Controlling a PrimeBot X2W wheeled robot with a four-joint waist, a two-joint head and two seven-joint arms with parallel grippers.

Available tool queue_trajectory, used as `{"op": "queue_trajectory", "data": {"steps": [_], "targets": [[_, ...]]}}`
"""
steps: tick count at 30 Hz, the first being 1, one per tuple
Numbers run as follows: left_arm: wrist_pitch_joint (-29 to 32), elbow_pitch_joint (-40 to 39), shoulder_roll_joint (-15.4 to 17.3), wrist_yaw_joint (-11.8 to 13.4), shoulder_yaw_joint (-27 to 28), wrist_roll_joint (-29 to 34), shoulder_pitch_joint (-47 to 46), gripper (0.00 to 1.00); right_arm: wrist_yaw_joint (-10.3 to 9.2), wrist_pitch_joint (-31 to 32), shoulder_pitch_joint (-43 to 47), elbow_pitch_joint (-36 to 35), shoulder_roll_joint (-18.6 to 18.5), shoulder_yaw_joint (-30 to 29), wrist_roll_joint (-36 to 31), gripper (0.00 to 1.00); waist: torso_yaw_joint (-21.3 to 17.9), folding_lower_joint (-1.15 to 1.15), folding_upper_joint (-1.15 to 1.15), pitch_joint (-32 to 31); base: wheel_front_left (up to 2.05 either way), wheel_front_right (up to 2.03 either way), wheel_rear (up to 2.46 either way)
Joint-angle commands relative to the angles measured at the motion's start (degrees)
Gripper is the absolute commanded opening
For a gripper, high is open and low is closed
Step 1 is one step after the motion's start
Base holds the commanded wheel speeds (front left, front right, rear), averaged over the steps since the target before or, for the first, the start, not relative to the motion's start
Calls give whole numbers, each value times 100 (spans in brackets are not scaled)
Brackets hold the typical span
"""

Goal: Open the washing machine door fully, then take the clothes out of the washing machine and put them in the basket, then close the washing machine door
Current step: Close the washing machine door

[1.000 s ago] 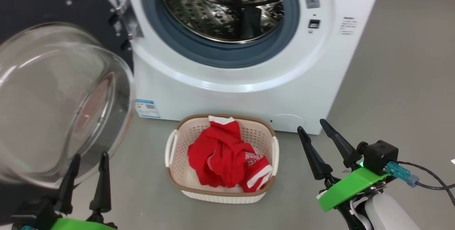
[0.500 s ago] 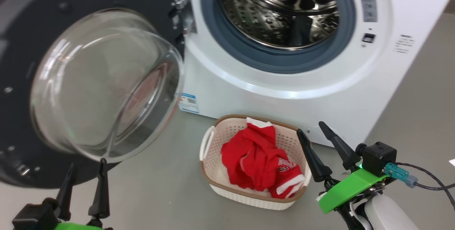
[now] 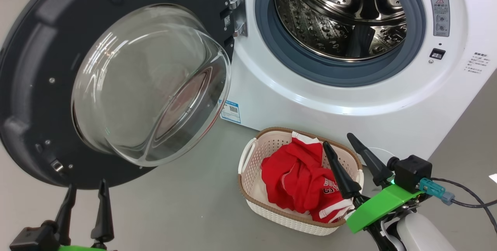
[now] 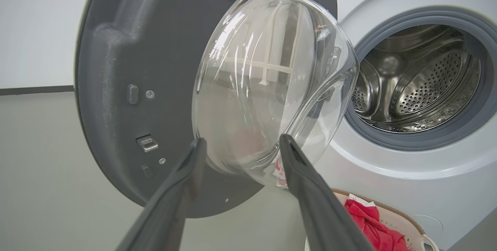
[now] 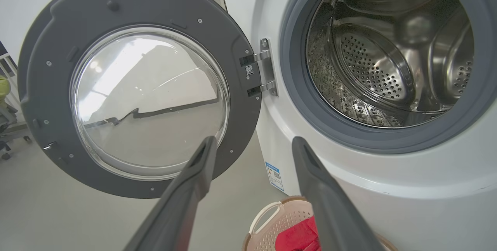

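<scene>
Clothes (image 3: 299, 177) lie in basket (image 3: 256, 158), washing machine (image 3: 264, 88) empty — door-closing step applies. Left gripper (image 3: 87, 186) and right gripper (image 3: 337, 140): fingers spread, empty. Next: push washing machine door (image 3: 35, 68) shut.

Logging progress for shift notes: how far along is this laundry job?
Done: the round black-rimmed glass door stands wide open, the steel drum looks empty, and the red garment lies in the cream perforated basket. In hand: nothing; left gripper and right gripper are open. Left: closing the door.

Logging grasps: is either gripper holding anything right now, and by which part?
Nothing is held: the left gripper and right gripper both have open, empty jaws.
</scene>
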Motion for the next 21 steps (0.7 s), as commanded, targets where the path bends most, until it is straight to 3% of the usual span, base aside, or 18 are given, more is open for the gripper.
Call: {"op": "queue_trajectory", "data": {"steps": [1,21], "targets": [[-7,-103,165,52,245,17,-156,100,9,-44,48,-131,35,111,56,100,5,0,0,2,0,0,0],[-19,-77,132,247,220,44,-146,100,9,-44,21,-109,24,124,74,100,37,0,0,17,0,0,0]]}}
